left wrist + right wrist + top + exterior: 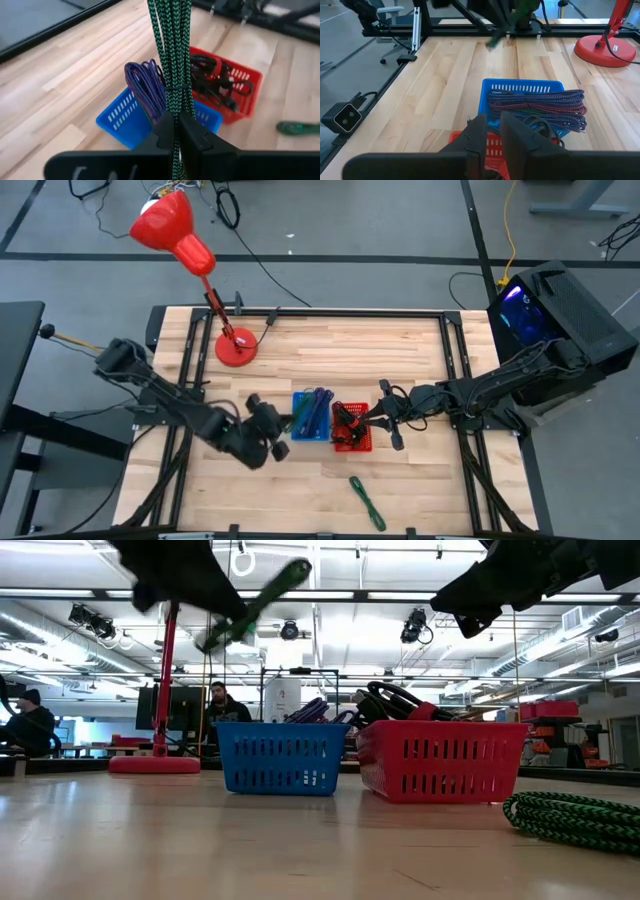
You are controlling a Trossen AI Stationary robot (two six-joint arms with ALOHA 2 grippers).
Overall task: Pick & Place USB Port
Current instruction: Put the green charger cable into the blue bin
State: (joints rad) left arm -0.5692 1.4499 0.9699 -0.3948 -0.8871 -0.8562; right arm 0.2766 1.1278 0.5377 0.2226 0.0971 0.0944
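Note:
My left gripper (176, 122) is shut on a green braided cable bundle (172, 50) and hovers just left of the blue basket (312, 416). That basket holds purple cables (146, 87). Beside it on the right stands the red basket (351, 428), with black cables (212, 80) in it. In the low view the green bundle (255, 605) sticks out of the left gripper, high above the table. My right gripper (492, 135) hangs over the red basket's right side. Its fingers stand a little apart with nothing between them. My left gripper pinches the green bundle (175, 107) between its two fingers, just below the thin tie around the strands. The fingers come from the table's left, slanting downward, and the bundle runs along them and out past their tips. The whole bundle is lifted clear of the table and baskets.
A second green coiled cable (367, 502) lies on the wood near the front edge, right of centre. A red desk lamp (236, 346) stands at the back left. A black box (560, 300) sits off the table's right side. People sit in the room behind (222, 700).

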